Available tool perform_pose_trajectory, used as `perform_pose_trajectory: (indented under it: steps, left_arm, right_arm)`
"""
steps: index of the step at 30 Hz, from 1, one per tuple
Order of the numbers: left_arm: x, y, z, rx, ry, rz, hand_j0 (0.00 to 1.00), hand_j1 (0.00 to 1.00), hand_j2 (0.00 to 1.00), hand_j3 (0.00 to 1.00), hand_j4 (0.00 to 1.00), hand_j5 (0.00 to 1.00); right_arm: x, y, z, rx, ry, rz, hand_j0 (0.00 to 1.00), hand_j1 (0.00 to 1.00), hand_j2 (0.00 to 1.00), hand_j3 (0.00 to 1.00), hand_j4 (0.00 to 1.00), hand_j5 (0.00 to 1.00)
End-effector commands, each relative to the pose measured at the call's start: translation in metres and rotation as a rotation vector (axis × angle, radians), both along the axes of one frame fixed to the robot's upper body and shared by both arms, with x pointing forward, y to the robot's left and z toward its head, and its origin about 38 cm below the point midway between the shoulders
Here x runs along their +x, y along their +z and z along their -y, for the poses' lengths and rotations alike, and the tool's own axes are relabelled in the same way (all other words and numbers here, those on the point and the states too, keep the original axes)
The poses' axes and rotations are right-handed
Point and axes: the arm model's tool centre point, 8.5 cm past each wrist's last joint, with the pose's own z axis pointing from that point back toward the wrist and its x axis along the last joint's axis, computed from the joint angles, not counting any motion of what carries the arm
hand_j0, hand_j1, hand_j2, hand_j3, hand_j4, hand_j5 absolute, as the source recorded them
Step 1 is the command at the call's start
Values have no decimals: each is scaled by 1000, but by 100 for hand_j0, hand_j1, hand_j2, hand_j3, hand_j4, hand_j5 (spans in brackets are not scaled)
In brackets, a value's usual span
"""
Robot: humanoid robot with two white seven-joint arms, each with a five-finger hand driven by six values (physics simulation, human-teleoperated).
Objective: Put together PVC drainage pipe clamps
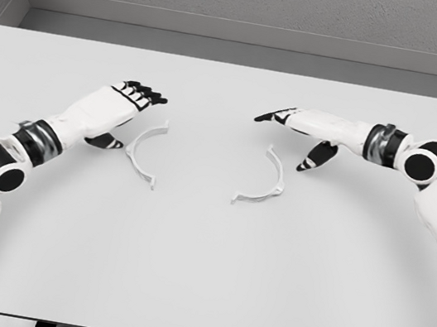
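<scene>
Two white half-ring clamp pieces lie flat on the table [199, 278]. The left clamp half [141, 155] curves open toward the right, and the right clamp half [268, 180] curves open toward the left, with a gap between them. My left hand [133, 99] hovers just left of and behind the left piece, fingers stretched out and relaxed, holding nothing. My right hand [295, 130] reaches in from the right, above and behind the right piece, fingers extended and thumb hanging down, empty.
The pale grey table runs to a grey wall at the back. Its front edge shows along the bottom of the picture.
</scene>
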Motion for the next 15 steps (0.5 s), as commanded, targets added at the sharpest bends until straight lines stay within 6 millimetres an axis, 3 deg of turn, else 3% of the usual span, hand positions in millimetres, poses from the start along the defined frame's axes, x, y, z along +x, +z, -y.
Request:
perform_pose_trajectory:
  steps: [1, 4, 15]
  left_arm:
    - [-1, -1, 6, -10, -10, -3, 100, 100, 100, 100, 100, 100]
    - [-1, -3, 12, -14, -22, -7, 100, 100, 100, 100, 100, 100]
    - [-4, 1, 25, -31, -46, 9, 100, 100, 100, 100, 100, 100]
  right_arm:
    - [0, 3, -6, 11, 11, 8, 100, 100, 100, 100, 100, 100]
    - [-4, 11, -22, 16, 58, 36, 100, 100, 100, 100, 100, 100]
    - [-9, 14, -36, 17, 99, 51, 100, 100, 100, 100, 100, 100]
